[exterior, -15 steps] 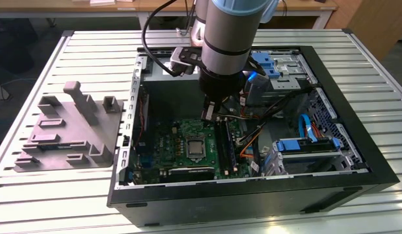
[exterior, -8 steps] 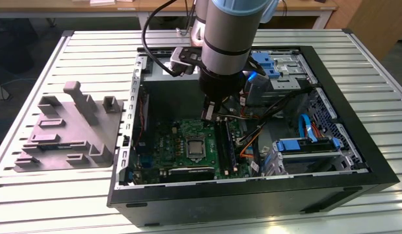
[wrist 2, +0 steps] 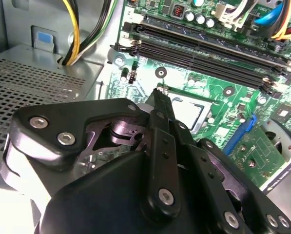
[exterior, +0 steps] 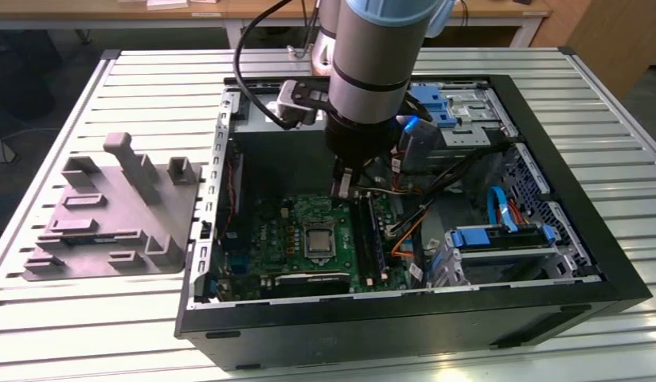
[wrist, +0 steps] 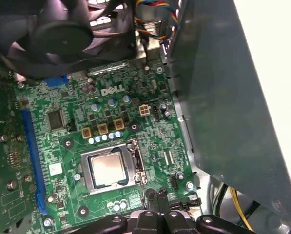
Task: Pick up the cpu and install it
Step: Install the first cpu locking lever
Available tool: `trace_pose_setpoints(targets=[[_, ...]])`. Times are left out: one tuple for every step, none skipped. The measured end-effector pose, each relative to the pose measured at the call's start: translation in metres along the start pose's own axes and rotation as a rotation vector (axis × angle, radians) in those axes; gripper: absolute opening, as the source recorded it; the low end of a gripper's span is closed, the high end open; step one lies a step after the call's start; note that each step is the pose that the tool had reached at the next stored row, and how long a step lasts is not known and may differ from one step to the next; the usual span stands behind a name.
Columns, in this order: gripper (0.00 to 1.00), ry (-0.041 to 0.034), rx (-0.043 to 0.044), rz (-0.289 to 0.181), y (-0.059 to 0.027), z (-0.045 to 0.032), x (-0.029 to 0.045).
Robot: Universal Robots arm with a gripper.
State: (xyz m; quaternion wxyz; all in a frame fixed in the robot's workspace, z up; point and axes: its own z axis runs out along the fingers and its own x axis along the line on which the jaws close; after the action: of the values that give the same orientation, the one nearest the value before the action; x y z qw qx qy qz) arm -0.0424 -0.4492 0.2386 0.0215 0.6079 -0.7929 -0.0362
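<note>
Second wrist view showed the tool [wrist 2: 160, 95] with its fingers pressed together and nothing between them, tips poised above the motherboard [wrist 2: 223, 73] near the socket. In the first wrist view the cpu [wrist: 107, 168] sat inside the socket frame [wrist: 135, 163]. In the exterior view the computer case [exterior: 413, 318] rested on the bench [exterior: 115, 318] beside 1 grey tray [exterior: 105, 215].

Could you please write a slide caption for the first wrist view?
Pale silver-grey square cpu seated in its metal-framed socket on the green motherboard, with the black end effector poised beside it.
</note>
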Motion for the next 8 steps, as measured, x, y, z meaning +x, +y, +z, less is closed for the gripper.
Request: trace_pose_setpoints(targets=[[0.11, 0.0004, 0.0001, -0.001, -0.0003, -0.0001, 0.0010], [0.11, 0.0007, 0.0002, -0.002, -0.0005, -0.0001, 0.0019], [0.11, 0.0011, 0.0002, -0.004, -0.0008, -0.0001, 0.0030], [0.11, 0.0017, 0.0003, -0.006, -0.0010, -0.0001, 0.0039], [0.11, 0.0023, 0.0004, -0.009, -0.0011, -0.0001, 0.0046], [0.11, 0.0029, 0.0004, -0.013, -0.0013, 0.0000, 0.0052], [0.11, 0.0033, 0.0004, -0.019, -0.0014, 0.0002, 0.0057], [0.11, 0.0038, 0.0003, -0.024, -0.0016, 0.0004, 0.0061]])
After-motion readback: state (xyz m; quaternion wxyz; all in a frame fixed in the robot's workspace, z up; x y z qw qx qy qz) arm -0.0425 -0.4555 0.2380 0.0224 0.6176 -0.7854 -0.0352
